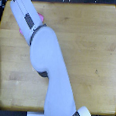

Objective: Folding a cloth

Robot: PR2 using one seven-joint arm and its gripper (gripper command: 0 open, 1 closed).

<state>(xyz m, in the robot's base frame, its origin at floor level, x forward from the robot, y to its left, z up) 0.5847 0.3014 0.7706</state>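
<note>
No text, label, brand, number or sign can be read anywhere in this blurred exterior view.

One white arm (51, 58) reaches diagonally toward the exterior view's upper left.

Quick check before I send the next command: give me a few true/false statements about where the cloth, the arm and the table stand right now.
1. The cloth lies spread out in full view in the middle of the table. False: only small pink slivers show beside the arm, near the table's far-left corner in the exterior view.
2. The arm crosses the wooden table diagonally. True.
3. The tabletop is glass. False: it is light wood.
4. The gripper's opening can be read clearly. False: the picture is too blurred to tell.
5. Most of the cloth is hidden by the arm. True.
</note>
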